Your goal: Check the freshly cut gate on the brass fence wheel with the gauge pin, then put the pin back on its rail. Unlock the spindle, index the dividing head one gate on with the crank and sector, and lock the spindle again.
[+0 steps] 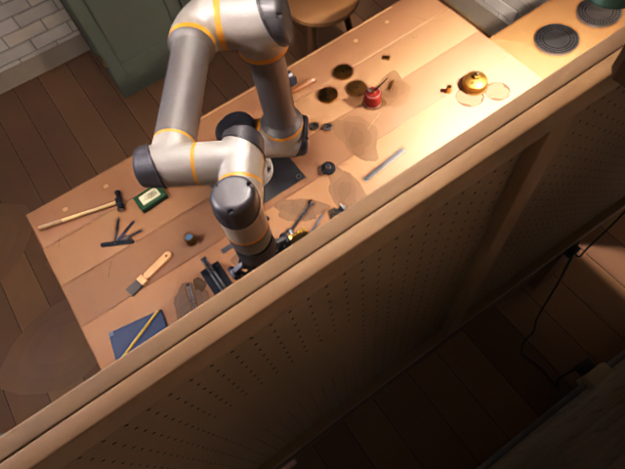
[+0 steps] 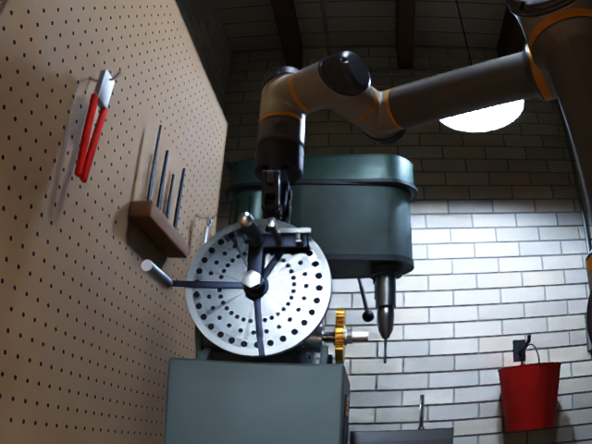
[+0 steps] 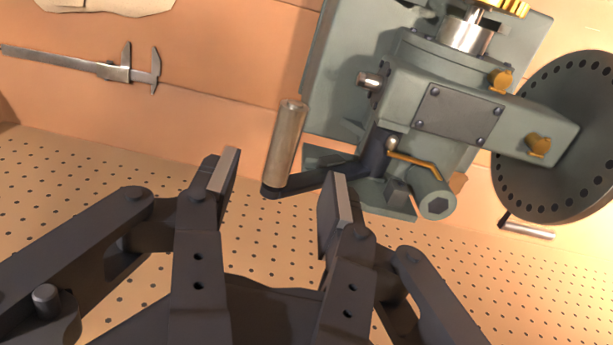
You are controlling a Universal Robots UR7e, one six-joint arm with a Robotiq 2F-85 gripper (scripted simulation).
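Observation:
The brass fence wheel [image 2: 340, 335] sits on the spindle of the dividing head [image 3: 433, 111], to the right of the round index plate [image 2: 258, 288]. The crank arm crosses the plate, and its handle [image 2: 155, 272] sticks out to the left. My gripper [image 3: 276, 189] hangs just above the top of the head, near a lever with a metal cylindrical handle [image 3: 283, 143]. The gripper is open and holds nothing. The lever handle stands beyond the fingertips in the wrist camera. I cannot make out the gauge pin.
A red bucket [image 2: 528, 395] hangs on the brick wall at the right. The drill press head [image 2: 354, 215] and its bit [image 2: 384, 310] stand behind the dividing head. Red pliers [image 2: 91, 129] and a rack of rods [image 2: 162, 210] hang on the pegboard.

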